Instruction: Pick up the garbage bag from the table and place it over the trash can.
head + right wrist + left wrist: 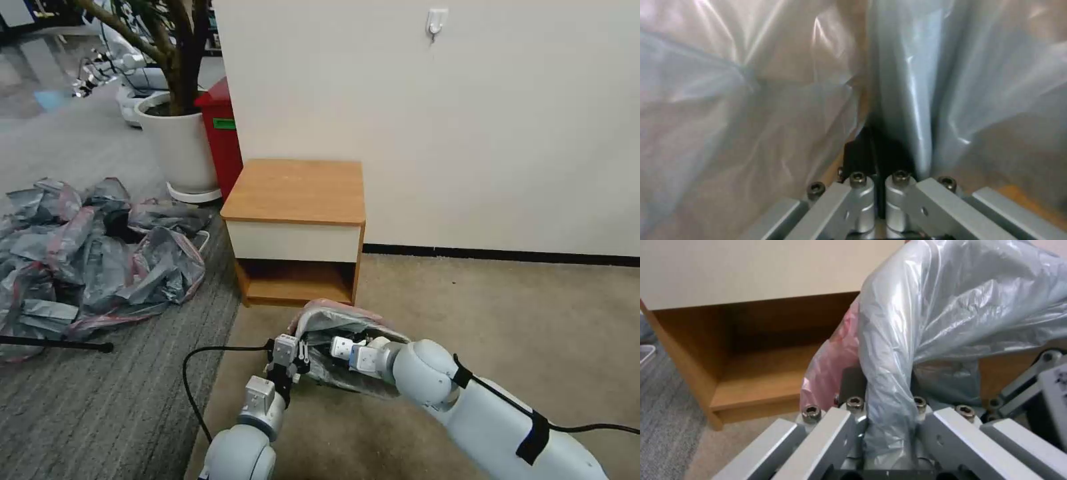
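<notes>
The garbage bag is off the table and hangs low in front of its open shelf, a thin, crinkly grey film with a pink band at the mouth, billowed open between the two arms. A twisted fold runs down between the left gripper jaws, which are clenched on it; the right gripper is pinched tight on another fold, film draped on either side. This looks like the spreading stage; next the mouth must be stretched wide and lowered over the rim.

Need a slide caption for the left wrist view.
Left gripper clamps a bunched fold of the garbage bag in front of the table.
</notes>
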Controlling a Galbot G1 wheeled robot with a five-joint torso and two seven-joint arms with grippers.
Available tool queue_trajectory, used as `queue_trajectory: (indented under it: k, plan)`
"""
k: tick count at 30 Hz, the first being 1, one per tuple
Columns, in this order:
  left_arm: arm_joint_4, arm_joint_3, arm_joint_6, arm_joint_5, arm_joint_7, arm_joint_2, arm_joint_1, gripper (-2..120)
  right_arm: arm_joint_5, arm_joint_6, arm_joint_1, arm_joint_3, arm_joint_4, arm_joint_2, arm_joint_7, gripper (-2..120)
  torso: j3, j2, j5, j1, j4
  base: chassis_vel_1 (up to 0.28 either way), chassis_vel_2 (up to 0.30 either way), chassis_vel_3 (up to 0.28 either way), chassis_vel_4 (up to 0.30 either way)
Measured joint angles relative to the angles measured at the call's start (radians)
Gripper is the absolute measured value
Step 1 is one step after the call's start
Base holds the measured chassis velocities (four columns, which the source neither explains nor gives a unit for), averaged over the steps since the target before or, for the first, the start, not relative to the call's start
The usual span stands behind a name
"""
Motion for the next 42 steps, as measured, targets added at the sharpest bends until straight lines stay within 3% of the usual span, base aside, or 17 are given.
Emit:
queue_trajectory:
  k: [42]
  plan:
    - [0.007,0.030,0.004,-0.033,-0.005,-0.006,0.005,3,-0.090,0.004,0.040,0.000,-0.261,0.101,0.019,0,0.000,0.000,0.0000,0.000,0.0000,0.000,0.000,0.000,0.000]
